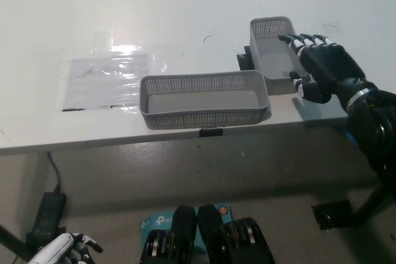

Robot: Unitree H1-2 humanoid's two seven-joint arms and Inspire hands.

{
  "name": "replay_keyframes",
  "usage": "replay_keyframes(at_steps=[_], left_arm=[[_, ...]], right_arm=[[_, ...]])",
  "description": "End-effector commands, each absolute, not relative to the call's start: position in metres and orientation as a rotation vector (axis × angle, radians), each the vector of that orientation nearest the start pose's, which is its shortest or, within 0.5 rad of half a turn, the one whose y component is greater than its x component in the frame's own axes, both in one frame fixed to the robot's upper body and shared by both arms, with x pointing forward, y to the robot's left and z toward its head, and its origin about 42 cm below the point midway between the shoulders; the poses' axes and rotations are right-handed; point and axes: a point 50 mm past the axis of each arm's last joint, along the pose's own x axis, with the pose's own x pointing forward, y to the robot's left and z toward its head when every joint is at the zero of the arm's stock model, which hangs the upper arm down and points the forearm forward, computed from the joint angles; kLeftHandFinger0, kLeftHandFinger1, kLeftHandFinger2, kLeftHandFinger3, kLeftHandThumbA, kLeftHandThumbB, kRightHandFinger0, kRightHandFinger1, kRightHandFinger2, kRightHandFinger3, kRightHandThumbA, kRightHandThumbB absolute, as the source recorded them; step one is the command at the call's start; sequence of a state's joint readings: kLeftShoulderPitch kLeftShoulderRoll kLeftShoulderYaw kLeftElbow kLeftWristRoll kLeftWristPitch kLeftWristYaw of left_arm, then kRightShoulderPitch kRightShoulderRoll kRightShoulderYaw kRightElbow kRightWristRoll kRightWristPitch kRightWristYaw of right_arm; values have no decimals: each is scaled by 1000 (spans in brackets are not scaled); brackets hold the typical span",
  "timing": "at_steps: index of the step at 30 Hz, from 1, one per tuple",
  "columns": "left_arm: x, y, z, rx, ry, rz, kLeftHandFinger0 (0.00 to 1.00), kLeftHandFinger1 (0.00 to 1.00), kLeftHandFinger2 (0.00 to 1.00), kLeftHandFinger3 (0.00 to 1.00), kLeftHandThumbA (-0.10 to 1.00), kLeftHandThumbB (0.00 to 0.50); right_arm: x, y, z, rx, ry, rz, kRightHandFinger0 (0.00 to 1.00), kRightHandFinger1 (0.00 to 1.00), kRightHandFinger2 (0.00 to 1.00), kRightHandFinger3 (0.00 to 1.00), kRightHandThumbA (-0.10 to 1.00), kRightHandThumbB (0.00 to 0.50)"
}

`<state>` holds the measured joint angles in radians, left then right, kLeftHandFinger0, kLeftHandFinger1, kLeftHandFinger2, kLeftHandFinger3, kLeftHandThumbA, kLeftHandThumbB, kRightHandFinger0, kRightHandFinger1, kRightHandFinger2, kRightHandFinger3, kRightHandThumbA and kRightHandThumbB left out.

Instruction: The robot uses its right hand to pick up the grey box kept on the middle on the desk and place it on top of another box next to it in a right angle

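The black right hand [325,69] is reaching in from the right side of the head view with its fingers [303,42] stretched out and spread wide, holding nothing. The fingertips are lying over the right rim of the smaller grey box [277,54], and the thumb is sitting just beside that box's near right corner; whether any of them is actually touching the mesh wall cannot be told from this angle. The palm is facing down and toward the box, hovering above the white desk [185,10].

The smaller grey box is standing upright and open-topped on the right part of the desk, with its long axis running away from the robot, from the near edge toward the far side. Its near left corner is meeting the right end of the longer grey box [204,99], so the two are forming an L. The longer box is sitting in the middle of the desk close to the near edge, also upright and open at the top, with its long axis running left to right across the picture. Both are showing perforated walls and bare floors inside.

A clear plastic sheet [105,78] is lying flat on the desk left of the longer box, catching glare.

The white left hand [65,250] is resting low at the lower left corner, below the desk edge, only partly in view, and how its fingers are set cannot be told
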<state>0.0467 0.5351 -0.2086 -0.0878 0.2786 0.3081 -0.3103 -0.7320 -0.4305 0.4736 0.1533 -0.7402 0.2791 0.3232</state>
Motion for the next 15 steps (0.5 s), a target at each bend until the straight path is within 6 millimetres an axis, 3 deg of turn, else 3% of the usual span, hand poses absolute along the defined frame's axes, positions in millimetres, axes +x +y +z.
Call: replay_keyframes(at_steps=[1, 7, 15], left_arm=[[261, 337, 111, 811, 376, -389, 338, 385, 478, 579, 71, 319], [262, 336, 113, 828, 369, -396, 349, 388, 481, 588, 88, 318], [260, 336, 112, 825, 388, -420, 336, 381, 485, 580, 74, 309]], right_arm=[[473, -184, 300, -1443, -304, 308, 1000, 1000, 1000, 1000, 319, 436], [484, -179, 286, -1469, -306, 341, 1000, 1000, 1000, 1000, 290, 407], [508, -196, 278, -1539, -279, 330, 1000, 1000, 1000, 1000, 189, 387]])
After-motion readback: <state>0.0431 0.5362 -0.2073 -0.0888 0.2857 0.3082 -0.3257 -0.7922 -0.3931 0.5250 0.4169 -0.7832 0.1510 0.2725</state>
